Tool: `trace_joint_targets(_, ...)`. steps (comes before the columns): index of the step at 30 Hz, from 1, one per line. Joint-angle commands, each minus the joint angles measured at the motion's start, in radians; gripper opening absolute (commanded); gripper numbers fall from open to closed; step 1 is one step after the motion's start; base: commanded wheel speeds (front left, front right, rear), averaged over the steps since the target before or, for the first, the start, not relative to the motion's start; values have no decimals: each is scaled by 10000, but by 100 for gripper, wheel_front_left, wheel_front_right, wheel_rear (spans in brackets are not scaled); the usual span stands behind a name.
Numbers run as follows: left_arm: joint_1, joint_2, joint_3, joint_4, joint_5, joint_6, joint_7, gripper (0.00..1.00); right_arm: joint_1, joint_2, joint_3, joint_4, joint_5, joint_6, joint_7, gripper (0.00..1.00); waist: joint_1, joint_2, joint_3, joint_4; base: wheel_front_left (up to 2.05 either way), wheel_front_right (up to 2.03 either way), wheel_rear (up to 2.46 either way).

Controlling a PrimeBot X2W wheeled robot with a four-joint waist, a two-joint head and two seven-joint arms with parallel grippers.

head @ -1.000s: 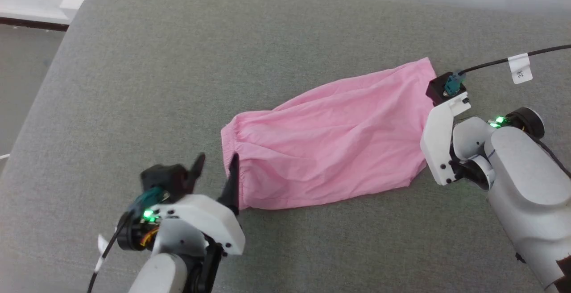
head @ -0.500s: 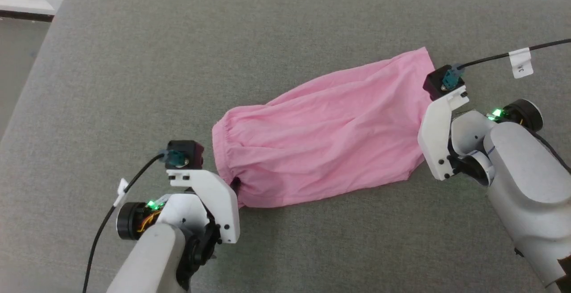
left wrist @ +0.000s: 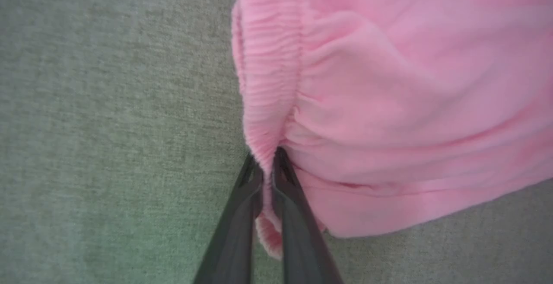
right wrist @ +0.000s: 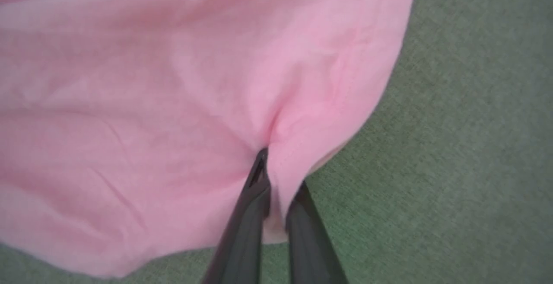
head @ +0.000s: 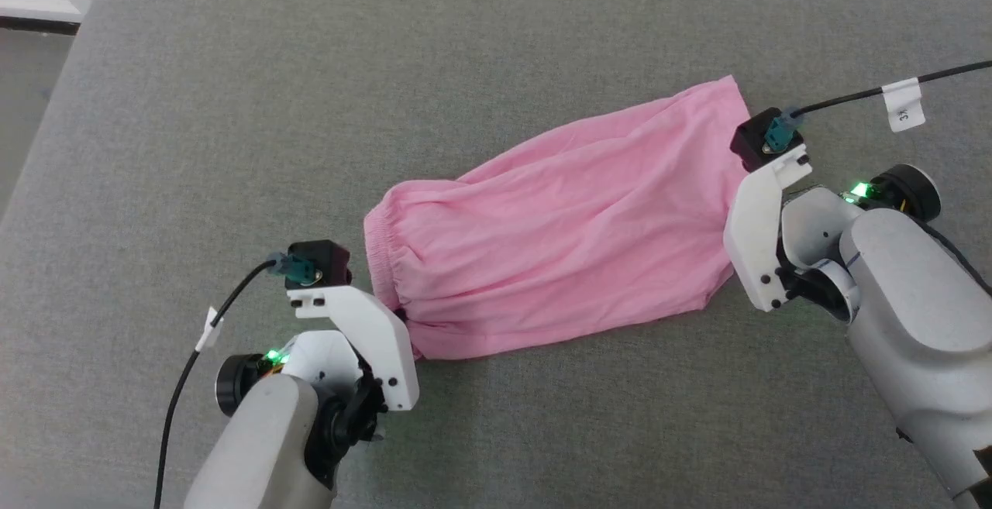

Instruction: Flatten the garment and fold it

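Garment point(head: 558, 238) lies stretched on grey cushion point(head: 271, 106), a few wrinkles left. L gripper point(left wrist: 267, 167) pinches the elastic band, R gripper point(right wrist: 276, 173) the opposite hem (both clamped on cloth). Flattening prob. nearly done; folding not begun.

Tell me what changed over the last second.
The left gripper, open beside the garment a second ago, moved in and closed on its ruffled edge. The right gripper stayed shut on the garment's opposite end, and the garment stayed spread on the grey cushion.
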Motion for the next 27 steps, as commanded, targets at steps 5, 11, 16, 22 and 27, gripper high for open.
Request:
trace_joint_targets(5, 138, -273, 169, 126, -362, -178, -439, 0, 436, -330, -96, 87, 248, -30, -135, 0, 1, 0, -370, 49, 0, 0, 0)
trace_joint_targets(11, 316, -64, 631, -293, -730, -233, -649, 0, 1270, -684, -713, -624, 883, -30, -315, 0, 1, 0, -961, -87, 0, 0, 0)
trace_joint_targets(16, 682, 168, 818, -569, -891, -168, -520, 0, 2589, -812, -1689, -1514, 1276, -30, -349, 0, 1, 0, -1370, -220, 0, 0, 0)
trace_joint_targets(22, 1260, 319, 763, -733, -976, 53, -60, 0, 4596, -358, -3098, -2727, 1210, -30, -176, 0, 1, 0, -1644, -327, 0, 0, 0)
trace_joint_targets(27, 1654, 359, 733, -451, -1197, 140, 358, 0, 5857, 526, -4041, -3683, 925, -30, 187, 0, 1, 0, -1681, -462, 0, 0, 0)
